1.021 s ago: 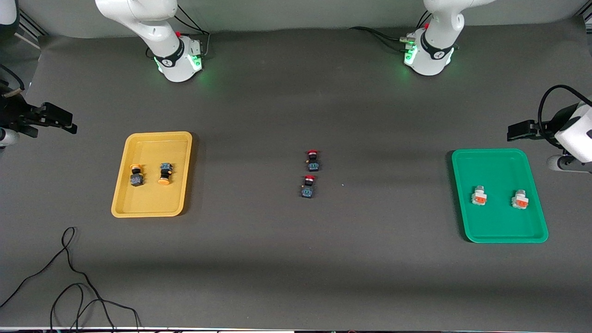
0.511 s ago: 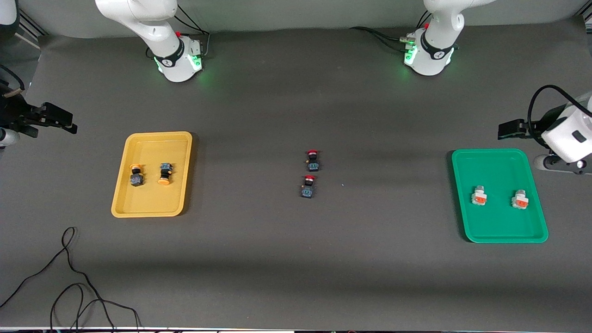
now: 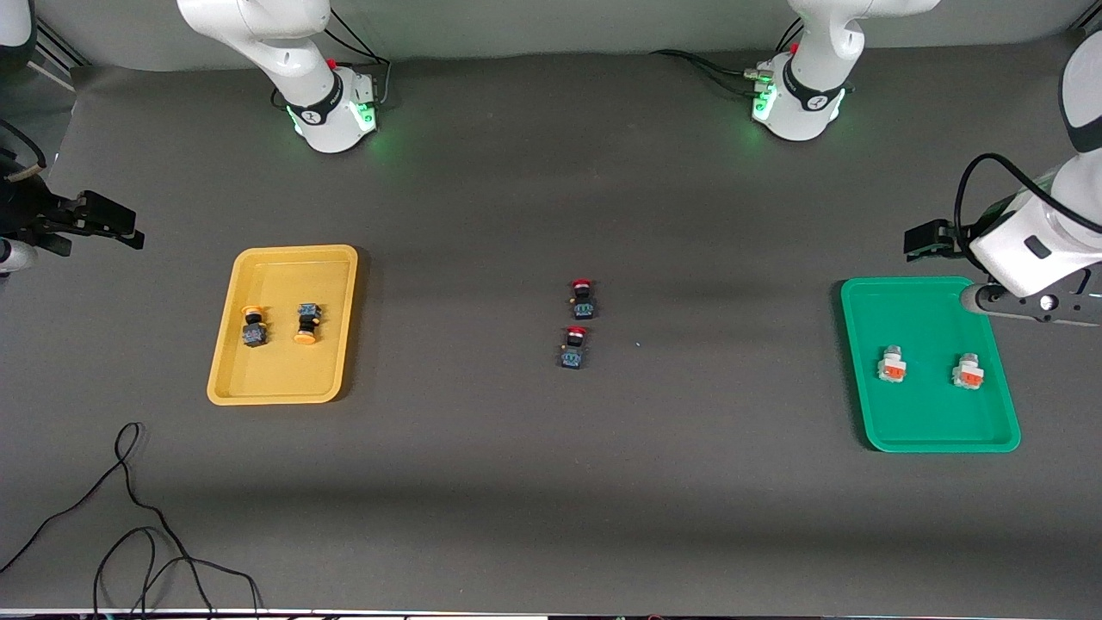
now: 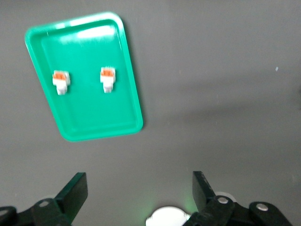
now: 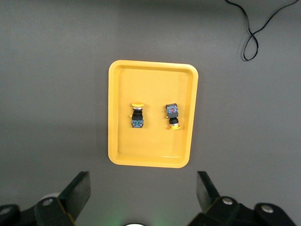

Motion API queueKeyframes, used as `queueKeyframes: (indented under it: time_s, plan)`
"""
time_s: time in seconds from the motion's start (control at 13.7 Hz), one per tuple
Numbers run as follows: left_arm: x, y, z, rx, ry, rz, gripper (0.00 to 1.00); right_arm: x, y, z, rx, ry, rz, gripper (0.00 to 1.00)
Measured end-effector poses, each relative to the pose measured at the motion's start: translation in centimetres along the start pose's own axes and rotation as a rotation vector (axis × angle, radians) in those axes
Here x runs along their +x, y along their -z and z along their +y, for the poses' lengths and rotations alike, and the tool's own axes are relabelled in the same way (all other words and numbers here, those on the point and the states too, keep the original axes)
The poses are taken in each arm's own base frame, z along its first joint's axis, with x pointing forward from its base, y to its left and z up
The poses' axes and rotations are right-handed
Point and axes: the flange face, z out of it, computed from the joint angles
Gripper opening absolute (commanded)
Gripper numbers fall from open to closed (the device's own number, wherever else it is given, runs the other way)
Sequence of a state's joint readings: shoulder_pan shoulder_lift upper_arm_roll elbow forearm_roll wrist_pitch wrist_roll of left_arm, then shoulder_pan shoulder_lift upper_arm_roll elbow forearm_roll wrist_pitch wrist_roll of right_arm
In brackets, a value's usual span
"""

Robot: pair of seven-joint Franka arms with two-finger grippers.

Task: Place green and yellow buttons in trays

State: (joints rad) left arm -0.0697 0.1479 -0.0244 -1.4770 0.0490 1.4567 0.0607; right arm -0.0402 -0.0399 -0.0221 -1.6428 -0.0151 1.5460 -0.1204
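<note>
Sorting looks done, judging from the lie of things. Both yellow-capped black-bodied push-button switches [image 3: 279,325] lie in the shallow yellow plastic tray [image 3: 258,392], mid-left of the front frame, side by side, long axes running along the tray's length, caps pointing opposite ways. Both white-grey switches with orange patches [image 3: 930,367] lie in the shallow green plastic tray [image 3: 938,435], mid-right of the frame, well apart from each other. Right gripper [image 3: 129,233] hangs at the frame's left edge, over bare bench beside the yellow tray, jaws spread wide, nothing between them. Left gripper [image 3: 921,241] hangs at the frame's right edge, over bare bench just off the green tray's upper corner, jaws likewise spread and empty; its wrist view shows the green tray whole and unobstructed. Two red-capped black switches [image 3: 578,323] sit mid-frame on the grey bench [image 3: 551,482], one just nearer the camera; not wanted, clear of both arms. Loose black cable [image 3: 129,517] at lower left, out of the way.
</note>
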Motion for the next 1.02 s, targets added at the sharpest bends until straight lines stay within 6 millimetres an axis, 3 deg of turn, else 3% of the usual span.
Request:
queueKeyframes:
  time_s: [0.29, 1.02]
  plan:
    - [-0.4, 0.0, 0.6, -0.029, -0.005, 0.075, 1.0, 0.0, 0.0, 0.0, 0.0, 0.0, 0.0, 1.0]
    - [-0.4, -1.4, 0.8, -0.032, -0.007, 0.051, 1.0, 0.0, 0.0, 0.0, 0.0, 0.0, 0.0, 1.0]
